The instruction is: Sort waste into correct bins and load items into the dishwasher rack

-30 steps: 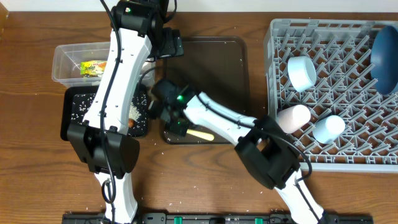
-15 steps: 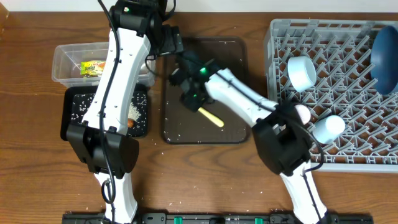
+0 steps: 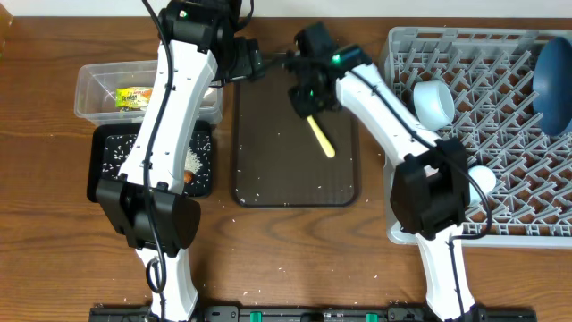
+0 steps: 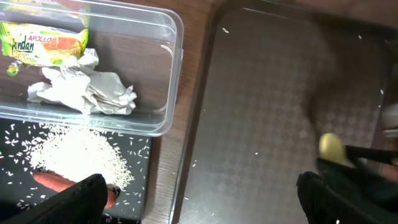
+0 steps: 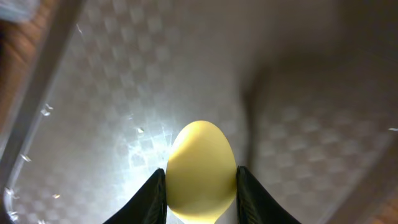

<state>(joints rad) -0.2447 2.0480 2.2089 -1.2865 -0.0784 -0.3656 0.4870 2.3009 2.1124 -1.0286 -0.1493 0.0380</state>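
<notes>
Wooden table [image 3: 54,233], brown tray [image 3: 295,179] at centre, rack [image 3: 391,116] at 3 o'clock, tub [image 3: 85,76] at 10 o'clock, black tray [image 3: 107,143] just below it at 9. Over the brown tray's 1 o'clock corner, right gripper [image 3: 308,100] clamped on the spoon [image 3: 320,136] by its scoop end, handle trailing toward 5 o'clock. In the wrist view, scoop pinched squarely between both fingers [image 5: 155,193], probably to stop any swivel on the way over. Seemingly lifted off the tray, though hard to confirm. At 12 o'clock, left gripper [image 3: 253,61] with jaws wide apart, holding nothing, parked near the tub, likely to keep the path to the rack free. Waste already sorted: wrapper [image 4: 43,43] and paper [image 4: 87,90] in the tub, rice [image 4: 68,149] and sausage [image 4: 59,182] in the black tray. In the rack, plate [image 3: 552,76] on edge at 2 o'clock, bowl [image 3: 433,103], blue cup [image 3: 483,179]. Apparently the last item, the spoon; next, a carry toward 3 o'clock, with some risk of slipping through the lattice.
</notes>
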